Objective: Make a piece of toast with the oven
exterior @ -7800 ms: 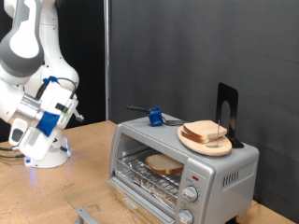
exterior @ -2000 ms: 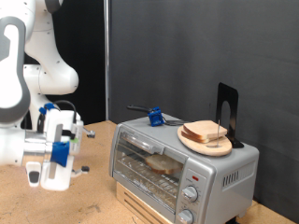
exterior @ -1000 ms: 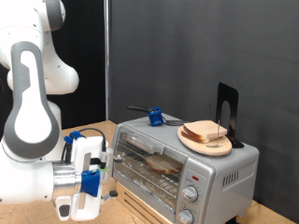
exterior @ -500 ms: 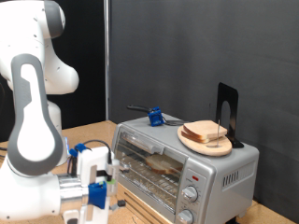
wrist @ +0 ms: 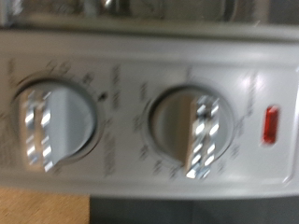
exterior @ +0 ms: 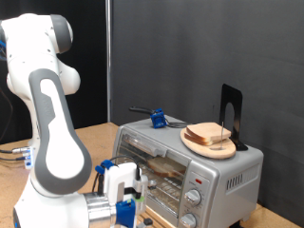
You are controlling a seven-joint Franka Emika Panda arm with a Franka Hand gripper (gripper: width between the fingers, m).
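The silver oven [exterior: 223, 173] stands at the exterior view's right with its glass door shut. The piece of toast [exterior: 169, 171] lies on the wire rack inside, seen through the glass. My gripper [exterior: 139, 190] is low in front of the oven, near its lower front. The wrist view is blurred and close on the oven's control panel [wrist: 121, 79]: two round knobs [wrist: 54, 121] [wrist: 192, 126] and a red light [wrist: 271, 126]. My fingers do not show there.
A round wooden plate [exterior: 192, 141] with two more bread slices [exterior: 211, 134] sits on the oven's top. A blue-handled utensil [exterior: 157, 119] and a black stand [exterior: 231, 116] are also up there. The oven rests on a wooden table [exterior: 95, 138].
My arm has swung from the exterior view's left down and to the right, bringing the gripper up to the oven's front. The toast has not moved, but the door, open before, is now shut.
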